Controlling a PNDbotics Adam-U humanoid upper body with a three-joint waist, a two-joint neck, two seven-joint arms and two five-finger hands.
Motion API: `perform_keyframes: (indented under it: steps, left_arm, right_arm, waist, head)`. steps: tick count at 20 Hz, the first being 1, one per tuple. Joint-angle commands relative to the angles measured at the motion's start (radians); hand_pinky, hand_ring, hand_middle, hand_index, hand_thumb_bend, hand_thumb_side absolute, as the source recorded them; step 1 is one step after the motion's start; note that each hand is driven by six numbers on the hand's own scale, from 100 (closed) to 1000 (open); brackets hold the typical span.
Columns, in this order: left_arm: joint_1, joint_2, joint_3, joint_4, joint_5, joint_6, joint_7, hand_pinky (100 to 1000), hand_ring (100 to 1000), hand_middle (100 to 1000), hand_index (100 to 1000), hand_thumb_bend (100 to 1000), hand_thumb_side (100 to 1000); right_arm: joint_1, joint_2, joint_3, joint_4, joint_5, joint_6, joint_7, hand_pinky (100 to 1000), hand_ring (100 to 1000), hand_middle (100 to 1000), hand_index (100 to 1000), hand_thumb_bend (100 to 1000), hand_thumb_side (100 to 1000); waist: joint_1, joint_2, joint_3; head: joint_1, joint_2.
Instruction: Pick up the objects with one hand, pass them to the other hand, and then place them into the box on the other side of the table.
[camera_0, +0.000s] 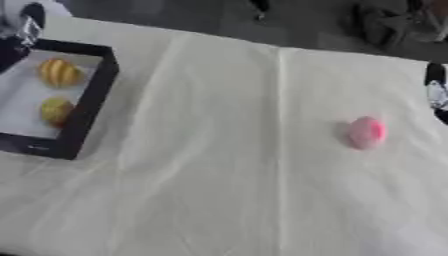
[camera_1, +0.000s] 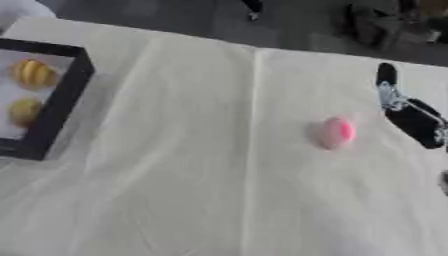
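A pink rounded object (camera_0: 366, 132) lies on the cream tablecloth at the right of the table. My right hand (camera_1: 409, 116) hovers just to its right, apart from it, with one bent black and silver finger in view, its tip pointing up. A black-walled box (camera_0: 94, 95) with a white floor stands at the left edge; inside it lie a yellow-orange striped object (camera_0: 59, 73) and a plain yellow object (camera_0: 56, 110). My left hand (camera_0: 19, 31) shows only as a dark and silver shape at the upper left corner, above the box.
The cream tablecloth (camera_0: 219, 165) covers the whole table, with creases running front to back. Beyond the far edge is dark floor with some dark objects (camera_0: 385, 22).
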Motion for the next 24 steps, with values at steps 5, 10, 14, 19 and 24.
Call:
perform_keyframes:
  steps: [5, 10, 14, 19, 24]
  left_arm:
    - [0.053, -0.082, 0.028, -0.055, 0.186, -0.271, 0.127, 923, 715, 782, 931, 373, 893]
    - [0.119, -0.18, 0.033, -0.055, 0.283, -0.434, 0.145, 925, 719, 787, 932, 469, 774]
    - [0.163, -0.243, 0.032, -0.055, 0.325, -0.558, 0.149, 924, 724, 788, 927, 494, 741]
    - [0.2, -0.291, 0.02, -0.055, 0.353, -0.602, 0.144, 920, 718, 782, 919, 490, 718]
    - [0.206, -0.319, 0.004, -0.055, 0.359, -0.619, 0.129, 922, 715, 779, 912, 493, 718]
  right_arm:
    - [-0.019, -0.144, -0.058, -0.019, -0.205, 0.111, 0.4, 756, 839, 811, 849, 306, 319]
    - [-0.028, -0.229, -0.072, -0.015, -0.216, 0.127, 0.682, 810, 877, 847, 872, 378, 285]
    - [-0.068, -0.265, -0.066, 0.041, -0.198, 0.11, 0.827, 817, 872, 837, 868, 422, 211]
    - [-0.147, -0.274, -0.017, 0.159, -0.193, 0.083, 0.912, 825, 863, 817, 811, 481, 121]
    - [-0.216, -0.239, 0.03, 0.283, -0.144, 0.058, 0.946, 829, 854, 806, 834, 519, 100]
  waist:
    - [0.002, -0.021, 0.009]
    - [0.002, -0.022, 0.023]
    - [0.003, -0.023, 0.036]
    - [-0.001, -0.022, 0.057]
    - [-0.007, -0.016, 0.083]
  head:
    - [-0.108, 0.007]
    - [-0.148, 0.011]
    - [-0.167, 0.013]
    - [-0.205, 0.013]
    - [-0.231, 0.006]
